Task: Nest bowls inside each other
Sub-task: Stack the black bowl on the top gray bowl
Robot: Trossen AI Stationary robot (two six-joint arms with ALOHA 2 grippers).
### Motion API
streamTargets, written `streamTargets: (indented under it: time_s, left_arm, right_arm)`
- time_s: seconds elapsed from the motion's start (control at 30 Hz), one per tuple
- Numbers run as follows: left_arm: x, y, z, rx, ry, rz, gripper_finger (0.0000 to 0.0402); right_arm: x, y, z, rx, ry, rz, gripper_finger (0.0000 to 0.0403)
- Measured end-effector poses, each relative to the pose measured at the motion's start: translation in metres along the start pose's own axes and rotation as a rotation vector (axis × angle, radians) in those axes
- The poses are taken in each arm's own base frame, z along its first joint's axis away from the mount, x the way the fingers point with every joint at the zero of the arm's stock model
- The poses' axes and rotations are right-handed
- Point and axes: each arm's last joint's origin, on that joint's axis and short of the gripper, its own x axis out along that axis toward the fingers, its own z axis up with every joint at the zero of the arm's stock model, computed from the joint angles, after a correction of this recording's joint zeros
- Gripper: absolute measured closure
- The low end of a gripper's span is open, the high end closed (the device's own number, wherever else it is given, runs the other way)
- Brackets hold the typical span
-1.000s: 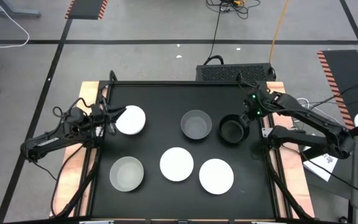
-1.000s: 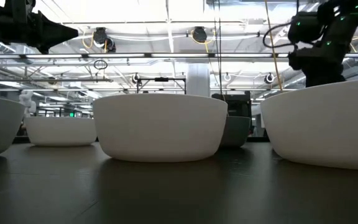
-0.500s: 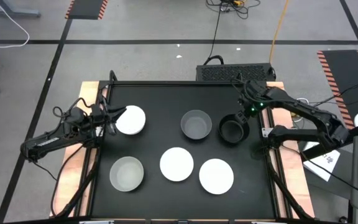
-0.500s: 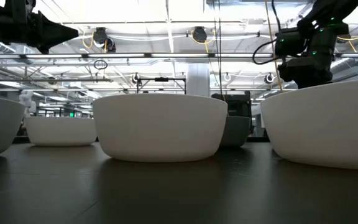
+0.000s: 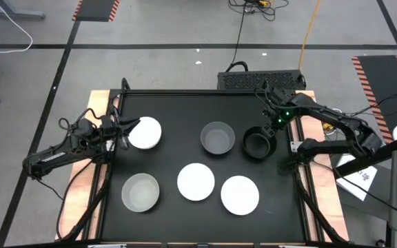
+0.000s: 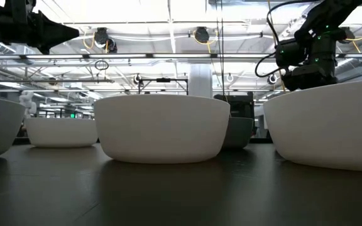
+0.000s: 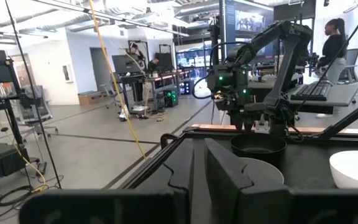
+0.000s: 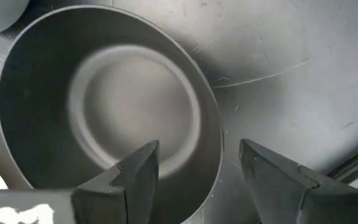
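The black bowl stands at the right of the black table. My right gripper hangs open over its far rim. In the right wrist view one finger is over the black bowl's inside and the other over the mat outside, the right gripper holding nothing. A grey bowl sits beside it. Two white bowls and another grey bowl stand nearer the front. My left gripper is shut and empty, raised beside the back-left white bowl.
A dark box with cables sits just behind the table's far edge. Wooden strips flank the mat on both sides. Papers lie off the right side. A person stands in the room beyond the table.
My right gripper has opened wider and shifted a little toward the table's far side over the black bowl's rim. The left arm and all bowls have stayed put.
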Motion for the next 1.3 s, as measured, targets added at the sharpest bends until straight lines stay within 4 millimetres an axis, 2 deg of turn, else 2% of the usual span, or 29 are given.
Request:
streamTargets:
  time_s: [0.8,1.3]
  left_arm:
    - [0.000,-0.001,0.000,0.000,-0.008,-0.047,0.0360]
    - [0.000,-0.001,0.001,-0.001,-0.019,-0.046,0.0360]
  right_arm:
    - [0.001,0.000,0.000,0.036,0.001,0.002,0.0188]
    - [0.019,-0.004,-0.005,0.052,0.021,0.001,0.0188]
